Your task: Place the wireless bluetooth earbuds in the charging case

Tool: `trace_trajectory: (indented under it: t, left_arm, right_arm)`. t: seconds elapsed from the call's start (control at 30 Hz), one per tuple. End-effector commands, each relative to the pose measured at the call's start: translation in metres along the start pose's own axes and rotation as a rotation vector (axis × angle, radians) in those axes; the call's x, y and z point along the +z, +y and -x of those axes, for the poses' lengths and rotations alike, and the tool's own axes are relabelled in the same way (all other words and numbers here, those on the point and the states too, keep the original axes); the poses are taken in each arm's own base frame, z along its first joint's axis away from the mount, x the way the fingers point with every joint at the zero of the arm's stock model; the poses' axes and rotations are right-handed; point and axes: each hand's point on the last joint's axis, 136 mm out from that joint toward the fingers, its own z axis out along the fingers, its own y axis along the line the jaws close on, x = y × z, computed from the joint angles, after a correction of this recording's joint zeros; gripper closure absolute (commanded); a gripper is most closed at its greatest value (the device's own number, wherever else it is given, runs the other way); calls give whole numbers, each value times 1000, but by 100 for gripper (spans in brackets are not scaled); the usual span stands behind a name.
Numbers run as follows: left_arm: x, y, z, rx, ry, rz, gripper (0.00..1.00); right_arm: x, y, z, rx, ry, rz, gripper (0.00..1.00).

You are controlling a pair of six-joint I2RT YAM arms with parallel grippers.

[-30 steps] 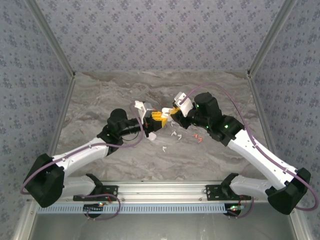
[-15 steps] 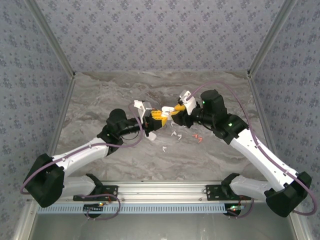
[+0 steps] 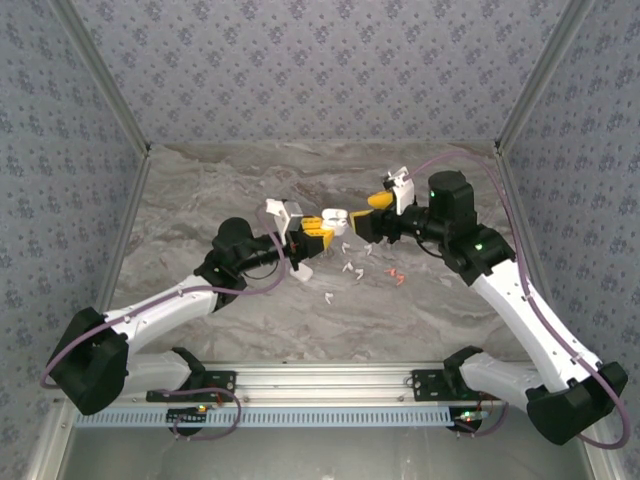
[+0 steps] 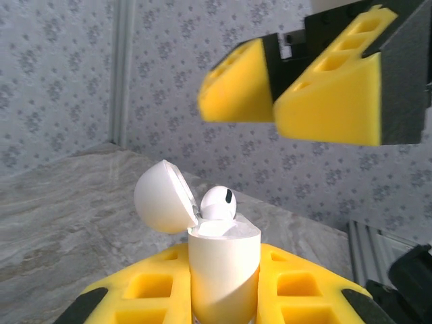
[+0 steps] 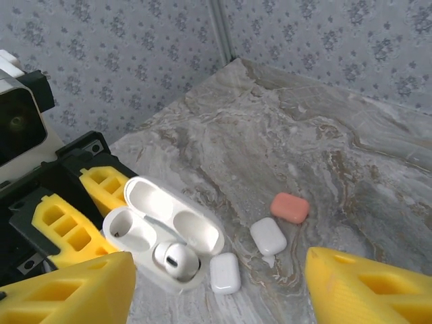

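Left end effector [image 3: 318, 232] grips our open case [image 4: 223, 263], earbud [image 4: 217, 202] seated; right end effector [image 5: 219, 270] gapes empty, its camera showing us three shut cases [image 5: 268, 235] on the bench [image 5: 351, 155].

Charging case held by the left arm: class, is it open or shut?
Open: the charging case has its lid swung back, one white earbud seated, the other socket looks empty.

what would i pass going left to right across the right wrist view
left pincer's fingers → open charging case → closed white case → second white case → orange-pink case → right pincer's own finger
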Motion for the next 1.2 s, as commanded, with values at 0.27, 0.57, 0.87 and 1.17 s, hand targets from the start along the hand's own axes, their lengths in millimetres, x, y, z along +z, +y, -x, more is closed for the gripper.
trace_trajectory:
  t: [0.27, 0.57, 0.87, 1.17]
  left_arm:
    - [-49, 37, 26, 107, -73, 268, 100]
    - [-121, 84, 39, 50, -168, 480, 100]
    - [-140, 80, 39, 83, -142, 521, 100]
    - [-144, 76, 39, 80, -152, 522, 100]
  right_arm:
    - [29, -21, -108, 250, 253, -168, 43]
    - [72, 5, -216, 291, 633, -153, 46]
    - [116, 8, -252, 96, 830, -92, 46]
    - [145, 16, -264, 41, 898, 12, 48]
